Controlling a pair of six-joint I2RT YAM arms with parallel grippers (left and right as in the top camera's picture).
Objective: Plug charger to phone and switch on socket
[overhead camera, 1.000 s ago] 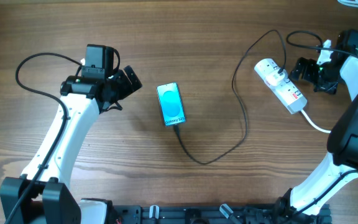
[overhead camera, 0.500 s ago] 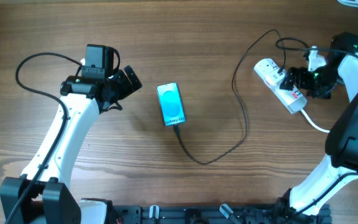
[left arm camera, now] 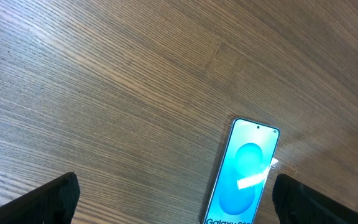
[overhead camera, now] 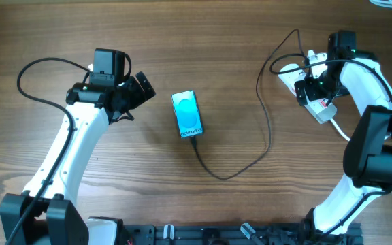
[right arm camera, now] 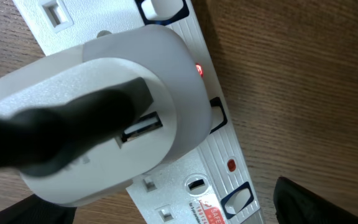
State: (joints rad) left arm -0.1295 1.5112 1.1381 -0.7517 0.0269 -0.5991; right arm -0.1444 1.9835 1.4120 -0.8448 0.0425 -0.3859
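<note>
My right gripper (overhead camera: pixel 313 88) has just slid in from the far right and is now over the socket (right arm camera: pixel 213 158) at the upper right, so I think the switch comes next. Its fingers are spread wide and hold nothing. The left gripper (overhead camera: pixel 140 88) is wide and empty too, near the phone (overhead camera: pixel 187 113) in the middle. The charger (overhead camera: pixel 265 129) reaches the phone's bottom edge.

Left end effector (overhead camera: pixel 140 87) and right end effector (overhead camera: pixel 312 88) both wide open, arms outstretched.
</note>
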